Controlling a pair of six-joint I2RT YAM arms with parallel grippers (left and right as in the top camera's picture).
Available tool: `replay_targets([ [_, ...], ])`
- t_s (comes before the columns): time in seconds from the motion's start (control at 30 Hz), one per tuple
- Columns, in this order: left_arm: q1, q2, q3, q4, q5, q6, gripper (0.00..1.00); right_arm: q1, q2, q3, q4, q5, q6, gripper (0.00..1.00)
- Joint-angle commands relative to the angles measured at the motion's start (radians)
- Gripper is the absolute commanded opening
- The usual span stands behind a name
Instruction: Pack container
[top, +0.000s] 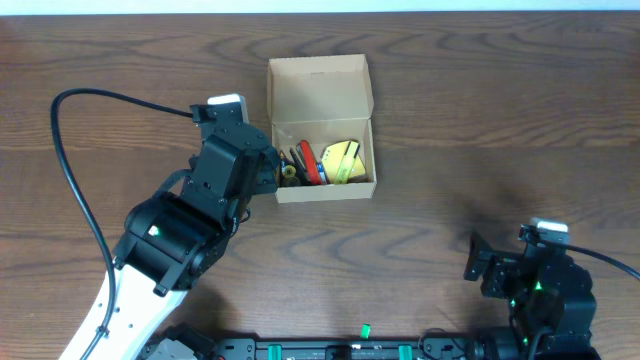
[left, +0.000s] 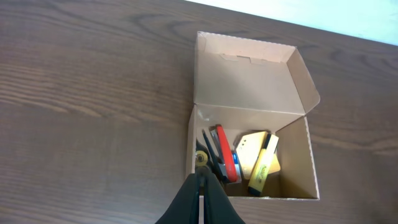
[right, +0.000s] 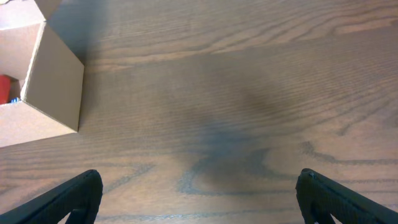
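The container (top: 320, 90) is a tan cardboard box, its flap lid open and laid back toward the far side. Inside lie a red item (left: 227, 160), a yellow highlighter (left: 264, 163), a tan piece (left: 249, 146) and black pens (left: 211, 152). My left gripper (top: 283, 172) is shut, with nothing visible between its fingers. Its tip (left: 201, 178) hangs high above the table, by the container's (left: 249, 68) left side, near the front corner. My right gripper (right: 199, 186) stands wide open over bare table, well to the right of the container (right: 53, 81).
The dark wooden table (top: 480, 120) surrounds the box. A black cable (top: 70, 150) loops from the left arm over the table's left side. The right arm (top: 540, 285) sits at the front right edge.
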Motion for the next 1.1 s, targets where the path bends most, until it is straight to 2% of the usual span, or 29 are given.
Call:
replay_targets([
  [0.0, 0.007, 0.002, 0.017, -0.006, -0.023, -0.072, 0.06, -0.009, -0.005, 0.0, 0.0, -0.003, -0.014, 0.99],
  [1.07, 0.008, 0.002, 0.017, -0.072, -0.078, -0.068, 0.06, -0.009, -0.005, 0.0, 0.006, -0.003, -0.014, 0.99],
])
